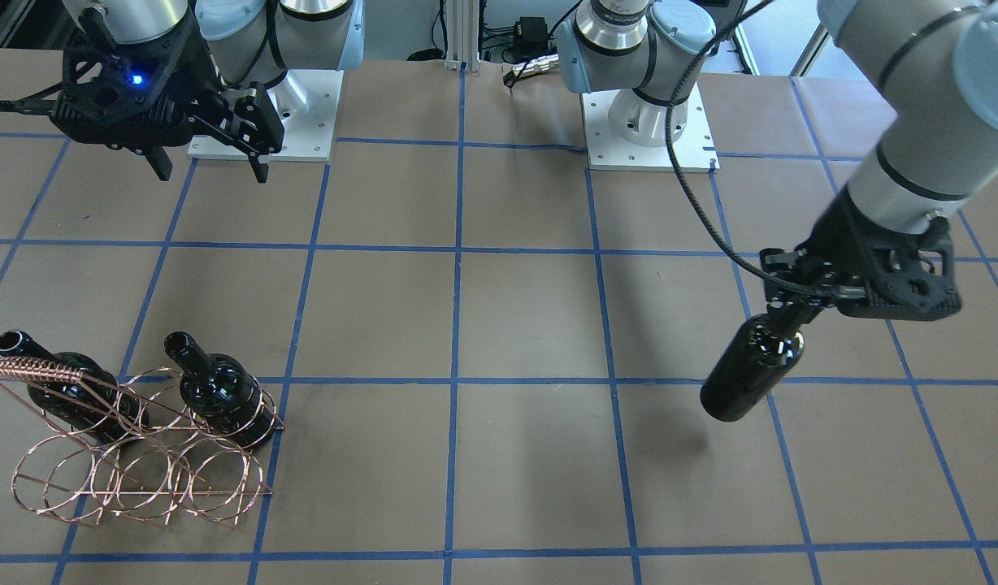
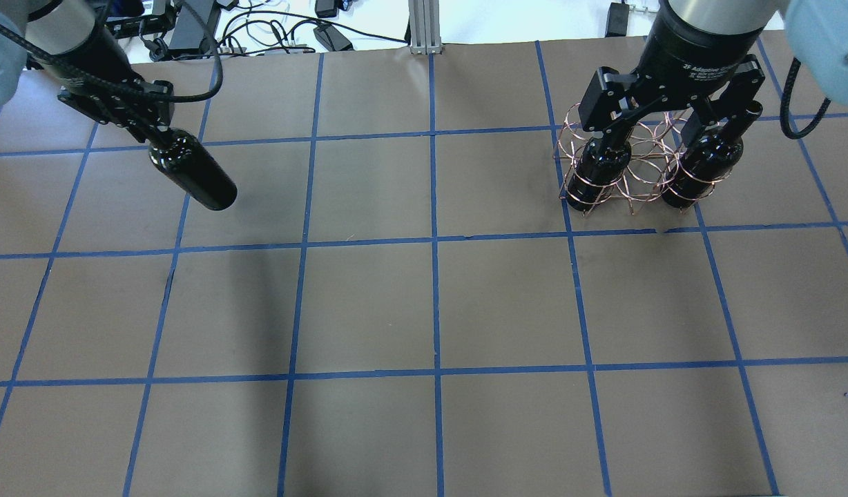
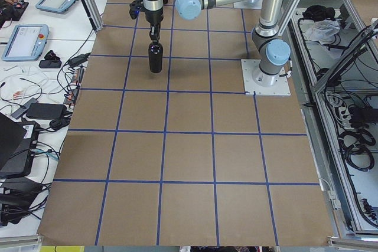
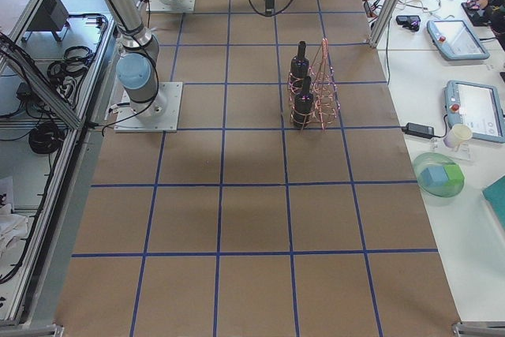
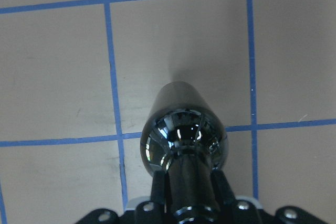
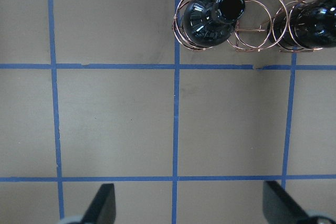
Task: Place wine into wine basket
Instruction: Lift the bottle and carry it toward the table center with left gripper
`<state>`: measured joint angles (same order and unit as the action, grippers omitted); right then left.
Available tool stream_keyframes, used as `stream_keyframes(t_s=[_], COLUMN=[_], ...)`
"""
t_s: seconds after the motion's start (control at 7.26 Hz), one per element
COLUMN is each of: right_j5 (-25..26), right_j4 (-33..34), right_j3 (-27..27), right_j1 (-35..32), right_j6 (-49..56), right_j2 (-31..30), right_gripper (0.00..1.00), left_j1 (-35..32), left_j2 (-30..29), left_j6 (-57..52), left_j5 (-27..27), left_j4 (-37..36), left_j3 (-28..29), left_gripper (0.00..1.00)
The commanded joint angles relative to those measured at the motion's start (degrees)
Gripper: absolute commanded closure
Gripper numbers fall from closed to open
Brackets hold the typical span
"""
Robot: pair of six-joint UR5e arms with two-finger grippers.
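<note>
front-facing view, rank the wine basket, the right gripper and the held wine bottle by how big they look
1. wine basket, largest.
2. right gripper, close behind; it hangs raised, nearer the camera, so this rank is unsure.
3. held wine bottle, clearly smallest.

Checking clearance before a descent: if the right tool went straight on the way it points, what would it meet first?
Likely the bare brown-paper table; the right tool, open, points down beside the copper wire rack, not into it.
</note>
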<state>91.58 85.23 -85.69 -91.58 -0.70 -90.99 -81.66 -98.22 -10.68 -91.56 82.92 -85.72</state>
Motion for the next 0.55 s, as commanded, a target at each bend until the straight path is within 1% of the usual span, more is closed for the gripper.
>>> stream_keyframes(t_s=[0.0,0.28,0.41], right_j5=[0.1,0.1,0.1], right_j4=[0.1,0.0,0.0], right_j3=[0.1,0.0,0.0], right_j1=[0.0,0.0,0.1], right_j6=[0.0,0.0,0.1], right_j2=[0.0,0.0,0.0], right_gripper=[0.00,0.00,0.00], left_j1=[-10.0,-18.2,-22.0], left_j2=[3.1,5.1,5.7], left_j6=[14.0,17.9,23.2], left_j5=[0.1,-0.1,0.4], left_j4=[1.9,1.0,1.2], left_j3=[-1.5,-5.5,-6.0], left_gripper=[1.00,1.00,1.00])
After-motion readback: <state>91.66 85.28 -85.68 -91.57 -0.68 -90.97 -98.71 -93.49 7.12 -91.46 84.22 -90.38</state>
